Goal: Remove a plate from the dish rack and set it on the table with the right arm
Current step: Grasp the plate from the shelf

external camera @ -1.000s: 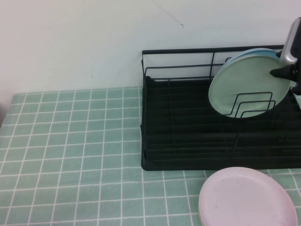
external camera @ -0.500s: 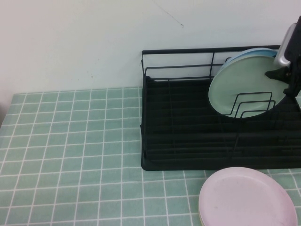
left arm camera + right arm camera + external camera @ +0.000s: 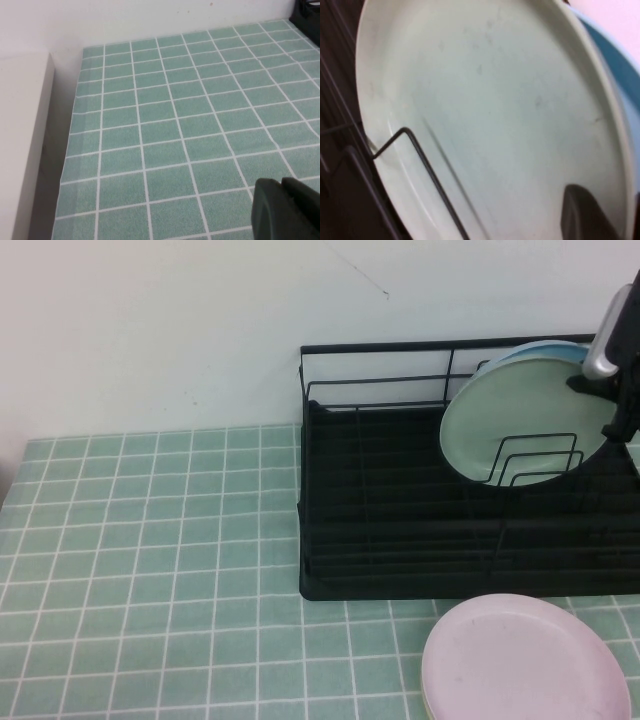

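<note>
Right gripper (image 3: 600, 400) at the rim of the mint plate (image 3: 510, 420), standing upright in the dish rack (image 3: 380, 540); fingers closing on it. Probably stiff, light, slippery: best pinched at the rim. Left gripper (image 3: 285, 210) well above the table (image 3: 175, 125), fingers together, empty.
</note>
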Controlling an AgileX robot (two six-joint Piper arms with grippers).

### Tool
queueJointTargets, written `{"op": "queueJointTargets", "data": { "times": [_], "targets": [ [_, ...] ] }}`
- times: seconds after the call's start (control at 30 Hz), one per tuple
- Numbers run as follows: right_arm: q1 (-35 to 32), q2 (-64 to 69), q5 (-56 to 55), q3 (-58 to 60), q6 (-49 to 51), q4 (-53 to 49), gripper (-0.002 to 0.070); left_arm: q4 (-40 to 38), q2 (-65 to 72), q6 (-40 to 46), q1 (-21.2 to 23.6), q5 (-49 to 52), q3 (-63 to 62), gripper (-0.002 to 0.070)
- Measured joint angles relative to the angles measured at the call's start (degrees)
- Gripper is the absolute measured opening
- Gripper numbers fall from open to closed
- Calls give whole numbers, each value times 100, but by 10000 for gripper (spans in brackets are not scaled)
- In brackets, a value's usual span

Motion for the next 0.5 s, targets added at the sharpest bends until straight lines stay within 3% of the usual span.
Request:
{"op": "queueJointTargets", "data": {
  "times": [0.3, 0.5],
  "targets": [
    [0, -1167, 335, 0, 1667, -1685, 89, 0, 0, 0, 0, 0, 0, -4],
    [0, -2115, 1296, -12, 3766, -2663, 86, 0, 0, 0, 0, 0, 0, -4]
  ]
}}
